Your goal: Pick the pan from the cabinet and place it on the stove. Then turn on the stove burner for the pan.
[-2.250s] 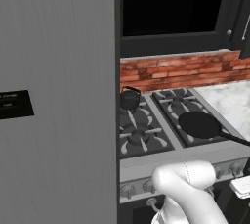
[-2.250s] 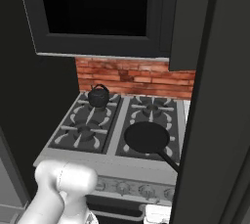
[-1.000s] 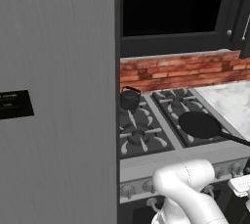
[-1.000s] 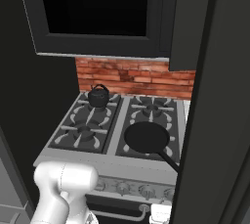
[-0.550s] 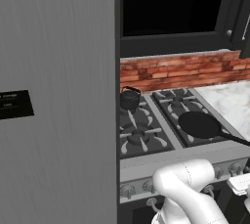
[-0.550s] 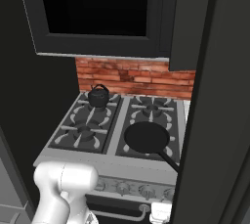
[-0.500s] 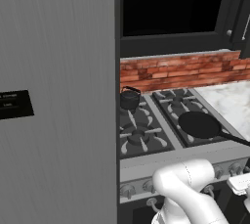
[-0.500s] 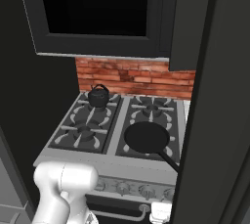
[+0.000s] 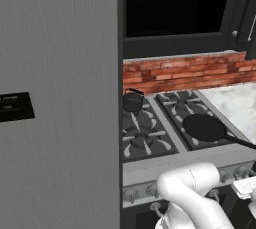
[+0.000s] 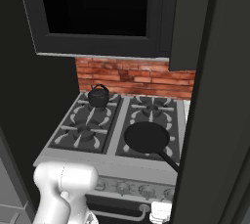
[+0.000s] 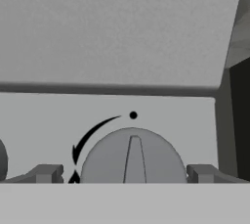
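The matte-black pan (image 9: 204,127) (image 10: 146,136) lies flat on the front right grate of the stove (image 9: 150,159) (image 10: 83,135), its long handle pointing out past the front edge. The microwave (image 9: 175,45) (image 10: 97,47) above stands closed with a dark window. In the hand view my gripper (image 11: 124,174) is open and level with a round grey stove knob (image 11: 133,157). One fingertip (image 11: 46,173) stands on each side of the knob, not touching it. The knob's ridge points up at a black dot. The white hand (image 9: 246,187) (image 10: 158,212) sits low at the stove's front.
A small black kettle (image 9: 133,100) (image 10: 98,96) stands on the back left burner. A tall grey panel (image 9: 55,98) with a black label rises at the left. The open cabinet door (image 10: 215,71) hangs at the right. A red brick backsplash (image 9: 185,73) runs behind the stove.
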